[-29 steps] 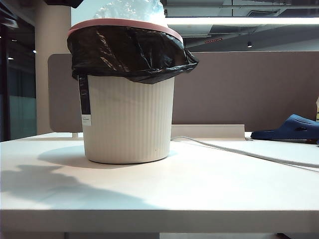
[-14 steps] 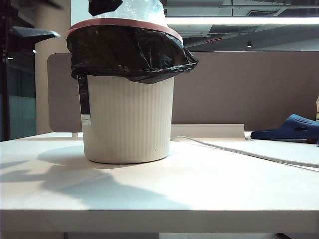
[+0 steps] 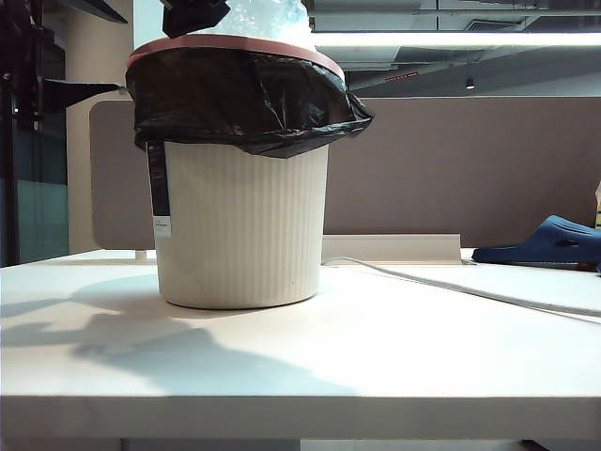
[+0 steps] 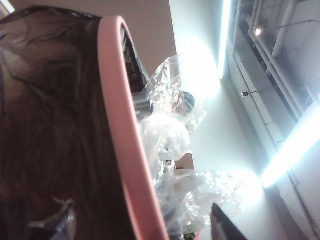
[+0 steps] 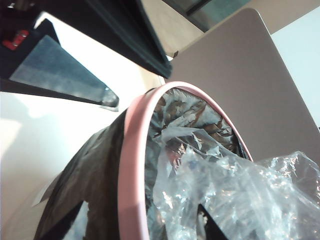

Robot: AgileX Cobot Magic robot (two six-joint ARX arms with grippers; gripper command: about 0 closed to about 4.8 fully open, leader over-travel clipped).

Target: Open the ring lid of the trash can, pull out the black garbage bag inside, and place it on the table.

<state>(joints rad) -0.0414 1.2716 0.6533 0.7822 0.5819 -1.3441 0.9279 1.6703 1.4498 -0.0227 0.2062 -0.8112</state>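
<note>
Left tool (image 3: 89,52) is hovering beside the trash can (image 3: 239,235) at rim height, fingers spread apart, gripping nothing.

The can is sitting upright on the tabletop (image 3: 376,357), left of centre. The ring lid (image 3: 235,44) is lying flat on the rim, pinning the black garbage bag (image 3: 244,99), which is draping over the outside. Crumpled clear plastic (image 3: 258,17) is poking out the top.

Right tool (image 5: 132,227) is hanging over the rim, released, with one finger outside the pink hoop and one inside. The lid isn't raised yet, so I'm reading this as lining up for the lift.

Doing it well, as I'm judging it:
- Pinch the hoop only. Bag film caught in the pinch will drag or tear.
- I can't tell where the hinge is from here. Lift on the side opposite it.
- The can looks light, so the free tool should be steadying the wall.

Further right, a white cable (image 3: 451,287) and a blue slipper (image 3: 549,240) are lying well clear.
</note>
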